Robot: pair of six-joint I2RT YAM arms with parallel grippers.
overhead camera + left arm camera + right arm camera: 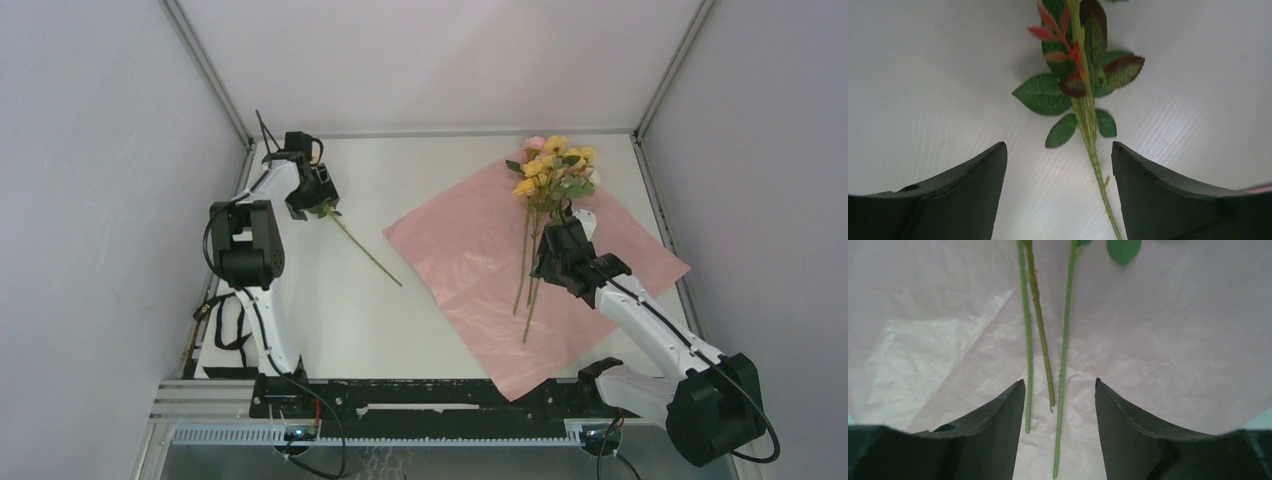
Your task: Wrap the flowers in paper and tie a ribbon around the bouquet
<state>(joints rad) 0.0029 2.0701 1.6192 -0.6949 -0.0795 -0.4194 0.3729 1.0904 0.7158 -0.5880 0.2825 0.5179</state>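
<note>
The lilac-pink paper (pixel 470 260) lies flat on the table, right of centre. On it rest the flowers (pixel 553 165), yellow, pink and white blooms at the far end, stems (pixel 1064 340) running toward me. My right gripper (pixel 556 243) (pixel 1059 381) hovers open over those stems, which lie loose on the paper between its fingers. At the far left, one separate leafy stem (pixel 365 250) (pixel 1092 145) lies on the bare table. My left gripper (pixel 318 200) (pixel 1058 145) stands open astride it, not touching it. Black ribbon shows at the near left.
White walls close in the table (pixel 420 170) at the back and on both sides. Black ribbon loops (pixel 230 330) lie beside the left arm's base. The paper's near corner (pixel 515 392) reaches the front rail.
</note>
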